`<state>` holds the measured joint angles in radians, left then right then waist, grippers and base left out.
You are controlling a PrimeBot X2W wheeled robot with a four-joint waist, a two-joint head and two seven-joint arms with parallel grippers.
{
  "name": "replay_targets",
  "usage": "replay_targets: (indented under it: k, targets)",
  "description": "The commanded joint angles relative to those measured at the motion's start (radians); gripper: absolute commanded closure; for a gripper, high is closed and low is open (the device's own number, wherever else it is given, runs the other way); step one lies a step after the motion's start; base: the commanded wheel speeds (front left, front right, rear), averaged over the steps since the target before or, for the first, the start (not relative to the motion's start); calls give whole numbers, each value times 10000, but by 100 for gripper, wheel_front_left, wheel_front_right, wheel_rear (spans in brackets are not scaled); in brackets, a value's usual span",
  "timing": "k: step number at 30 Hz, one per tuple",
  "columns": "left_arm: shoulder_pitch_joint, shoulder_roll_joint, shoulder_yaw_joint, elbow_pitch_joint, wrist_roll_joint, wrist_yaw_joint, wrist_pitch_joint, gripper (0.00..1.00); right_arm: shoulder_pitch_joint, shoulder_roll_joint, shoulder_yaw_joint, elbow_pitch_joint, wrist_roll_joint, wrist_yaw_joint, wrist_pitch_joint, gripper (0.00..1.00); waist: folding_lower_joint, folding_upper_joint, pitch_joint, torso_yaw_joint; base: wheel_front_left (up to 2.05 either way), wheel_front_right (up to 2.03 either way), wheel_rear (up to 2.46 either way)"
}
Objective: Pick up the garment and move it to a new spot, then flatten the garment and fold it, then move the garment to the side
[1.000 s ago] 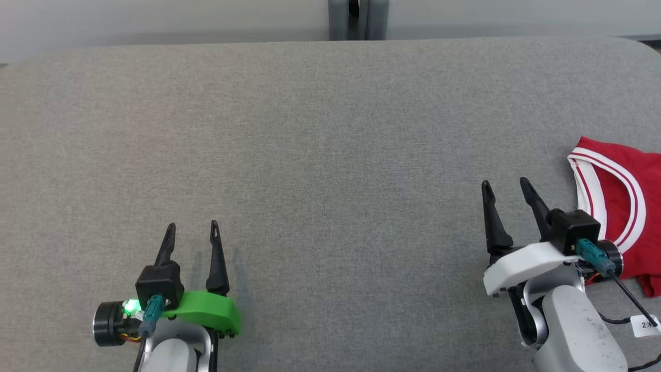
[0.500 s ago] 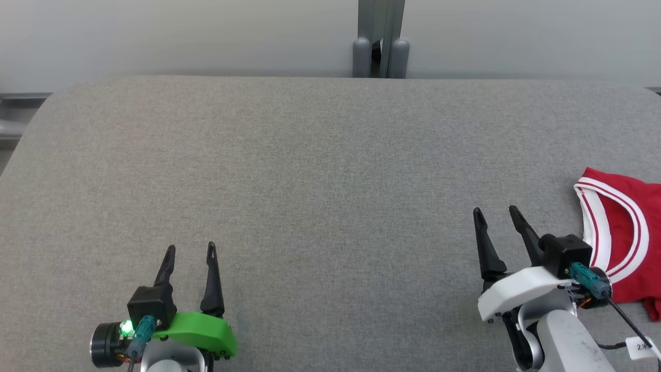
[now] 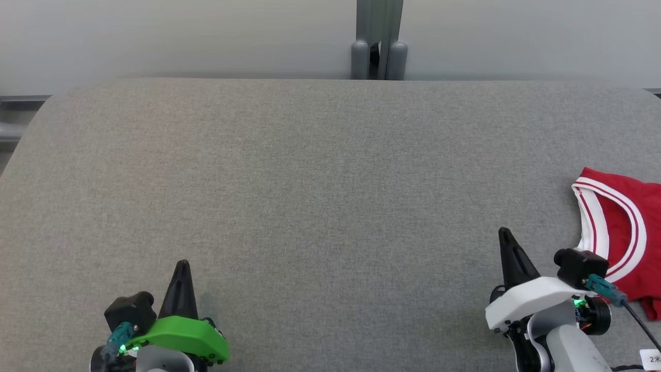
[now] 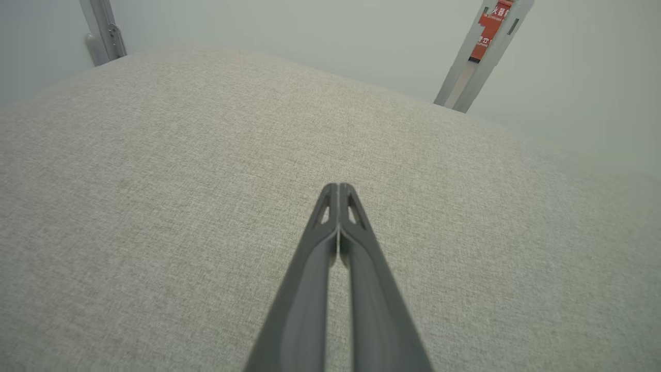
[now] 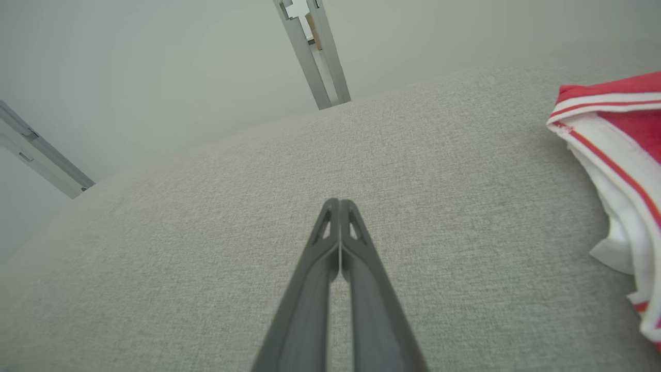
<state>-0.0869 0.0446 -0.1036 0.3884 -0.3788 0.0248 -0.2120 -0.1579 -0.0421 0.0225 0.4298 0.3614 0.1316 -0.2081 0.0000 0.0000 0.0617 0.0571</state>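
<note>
While garment point(image 3: 617, 232) lies at right edge of your counter point(image 3: 310, 181) (apparently set aside) | left hand point(image 3: 182, 266), right hand point(image 3: 504, 235): pinched closed, empty

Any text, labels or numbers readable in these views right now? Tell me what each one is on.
"2", then a character cut off by the frame edge: white tag at the head view's lower right corner.
"火器", as far as it can be made out: red label on a grey post, left wrist view; its smaller print is too blurred to read.
No lettering is visible on the red garment.
</note>
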Motion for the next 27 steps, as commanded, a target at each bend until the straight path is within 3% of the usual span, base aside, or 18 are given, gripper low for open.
replay_targets:
  k: [1, 27]
  targets:
    - [-107, 18, 106, -225, -409, -91, 91, 100, -94, -33, -63, -239, 424, -2, 103, 100, 0, 0, -7, -7, 0, 0, 0]
    - [-163, 37, 800, -652, -4384, -588, 1142, 100, 123, -57, -491, -818, 4455, -5, 1134, 100, 0, 0, -139, -136, 0, 0, 0]
